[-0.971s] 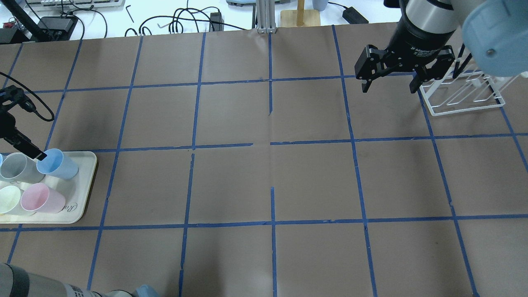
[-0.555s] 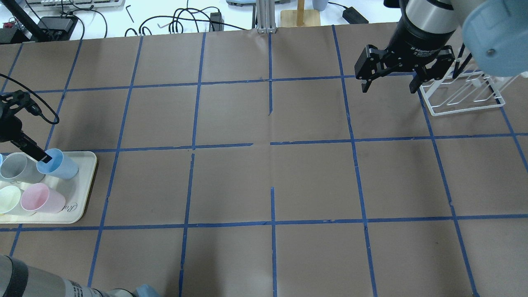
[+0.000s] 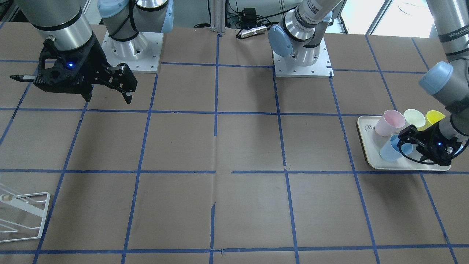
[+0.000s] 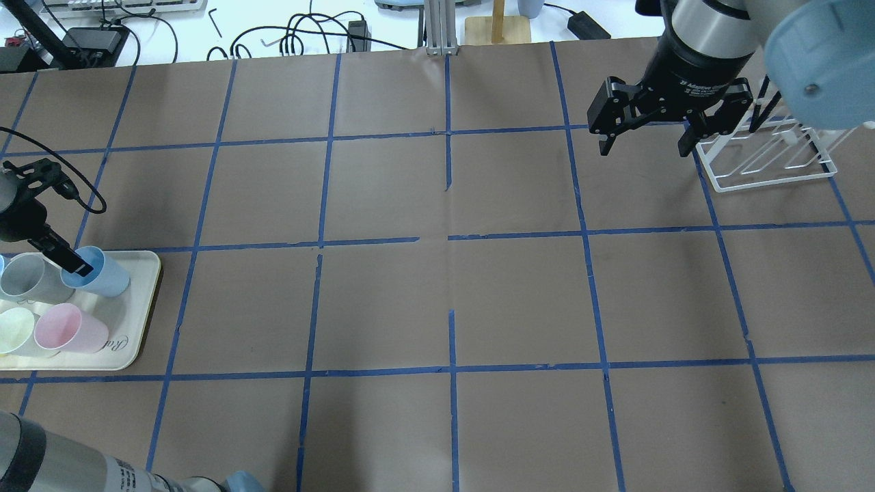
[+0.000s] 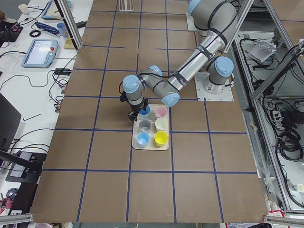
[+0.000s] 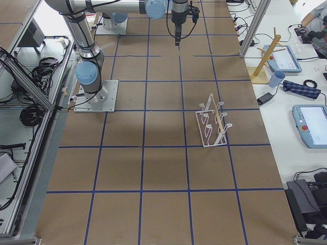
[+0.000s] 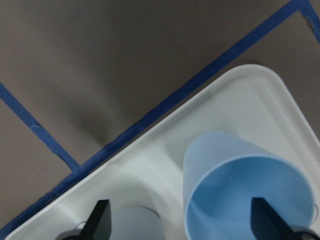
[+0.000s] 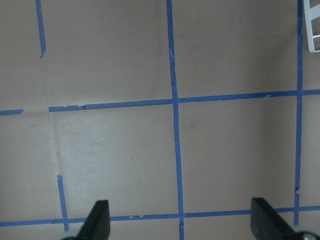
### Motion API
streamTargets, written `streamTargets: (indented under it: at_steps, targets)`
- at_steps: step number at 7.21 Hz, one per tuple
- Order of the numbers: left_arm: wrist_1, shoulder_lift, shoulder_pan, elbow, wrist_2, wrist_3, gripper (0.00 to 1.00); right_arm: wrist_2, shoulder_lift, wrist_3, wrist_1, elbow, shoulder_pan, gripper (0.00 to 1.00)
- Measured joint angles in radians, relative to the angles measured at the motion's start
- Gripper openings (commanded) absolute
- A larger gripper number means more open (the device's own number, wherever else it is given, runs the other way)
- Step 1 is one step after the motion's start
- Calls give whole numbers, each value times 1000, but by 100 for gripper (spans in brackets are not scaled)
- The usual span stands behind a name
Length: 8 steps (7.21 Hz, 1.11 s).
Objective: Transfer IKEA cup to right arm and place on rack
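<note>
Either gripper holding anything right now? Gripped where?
Nothing is held. The left gripper is open, straddling the IKEA cup rim with one finger inside. The right gripper is open and empty above the table.

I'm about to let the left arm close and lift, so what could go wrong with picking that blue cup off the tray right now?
1. The left gripper straddles only one wall of the IKEA cup, one finger inside; a rim pinch may let it tilt or slip on lifting.
2. The grey cup stands close beside, its rim between the open fingers, so closing could catch or knock it.
</note>
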Motion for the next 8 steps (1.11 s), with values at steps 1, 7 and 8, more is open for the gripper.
streamTargets:
  at_steps: [1,7,8]
  targets:
    - [-1,-2,0,0,0,0,0,1,0,0,0,0,0,100]
    - [-29,18,-57,53,-52,-193,0,1,0,0,0,0,0,100]
    - [-67,27,-102,88,-68,-304,0,1,0,0,0,0,0,100]
